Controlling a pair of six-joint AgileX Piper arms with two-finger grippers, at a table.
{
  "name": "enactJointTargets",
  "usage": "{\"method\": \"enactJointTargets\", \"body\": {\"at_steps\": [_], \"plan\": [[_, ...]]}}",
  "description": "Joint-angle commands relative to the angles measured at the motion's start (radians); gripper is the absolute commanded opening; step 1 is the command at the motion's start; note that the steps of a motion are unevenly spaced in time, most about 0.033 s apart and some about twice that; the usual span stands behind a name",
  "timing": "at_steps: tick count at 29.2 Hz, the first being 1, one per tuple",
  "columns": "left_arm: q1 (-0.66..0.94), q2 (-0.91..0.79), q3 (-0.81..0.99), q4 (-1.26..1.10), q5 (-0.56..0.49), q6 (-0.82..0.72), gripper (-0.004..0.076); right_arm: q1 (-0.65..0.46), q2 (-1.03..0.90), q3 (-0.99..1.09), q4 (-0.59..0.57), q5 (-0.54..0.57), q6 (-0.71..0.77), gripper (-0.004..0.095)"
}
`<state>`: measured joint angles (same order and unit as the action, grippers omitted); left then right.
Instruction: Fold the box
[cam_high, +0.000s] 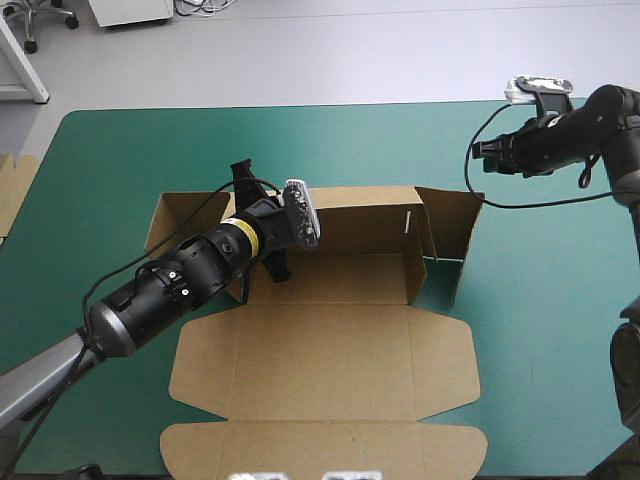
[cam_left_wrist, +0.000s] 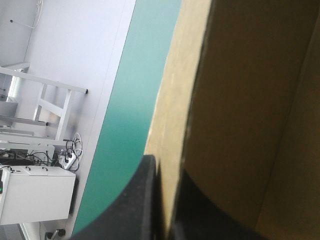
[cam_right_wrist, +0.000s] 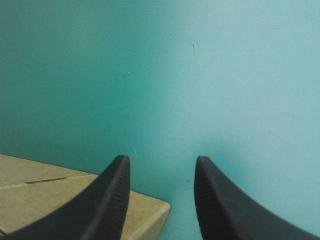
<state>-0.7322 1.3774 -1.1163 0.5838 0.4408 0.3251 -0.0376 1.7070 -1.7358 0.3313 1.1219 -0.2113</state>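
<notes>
The box (cam_high: 330, 340) sits in the middle of the desk (cam_high: 120, 150), its long axis running left to right, parallel to the far edge. Its far wall stands upright and a side wall is raised at the right end with a flap beyond it. The lid panel and its tabs lie flat toward the near edge.

The left claw (cam_high: 270, 225) is on the far wall, toward its left part. In the left wrist view its 2 black fingers are pinched on the brown board (cam_left_wrist: 240, 100), the sheet's edge running up between them (cam_left_wrist: 170, 200).

The right claw (cam_high: 485, 155) hangs over bare teal-green cover just past the box's far right corner, holding nothing. Its fingers are spread (cam_right_wrist: 162, 165), and a corner of the box (cam_right_wrist: 60, 200) shows beside and under 1 of them. From this claw the box lies toward the near-left.

The right arm is nearer the raised right end, so that end probably falls to it while the left steadies the far wall. More board (cam_high: 15, 190) pokes in at the desk's left edge.
</notes>
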Motion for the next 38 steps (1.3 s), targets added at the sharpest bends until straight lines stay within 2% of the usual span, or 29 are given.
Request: {"method": "enactJointTargets", "body": {"at_steps": [1, 4, 9, 17, 21, 25, 32, 38], "plan": [[-0.006, -0.022, -0.019, -0.058, 0.014, -0.057, -0.001, -0.009, 0.002, -0.034, 0.094, -0.039, -0.037, 0.0391], [-0.006, -0.018, -0.019, -0.058, 0.012, -0.057, -0.001, -0.009, 0.04, -0.034, 0.157, -0.009, -0.063, 0.0391], [-0.006, 0.004, -0.019, -0.04, 0.023, -0.057, -0.001, -0.009, 0.057, -0.03, 0.162, 0.049, -0.088, 0.0391], [-0.006, 0.01, -0.01, 0.048, -0.073, -0.098, -0.001, -0.009, 0.05, -0.024, 0.196, 0.097, -0.112, 0.0362], [-0.006, 0.006, 0.052, 0.224, -0.109, -0.295, -0.001, -0.009, 0.036, -0.021, 0.196, 0.086, -0.115, 0.0304], [-0.025, 0.004, 0.105, 0.491, -0.12, -0.518, -0.001, -0.009, 0.035, -0.016, 0.196, 0.086, -0.115, 0.03], [-0.068, 0.004, 0.162, 0.926, -0.034, -0.945, -0.001, -0.009, 0.033, -0.001, 0.223, 0.067, -0.132, 0.0303], [-0.068, 0.004, 0.182, 1.038, 0.011, -0.987, -0.001, -0.009, 0.011, 0.035, 0.241, 0.044, -0.145, 0.0302]]}}
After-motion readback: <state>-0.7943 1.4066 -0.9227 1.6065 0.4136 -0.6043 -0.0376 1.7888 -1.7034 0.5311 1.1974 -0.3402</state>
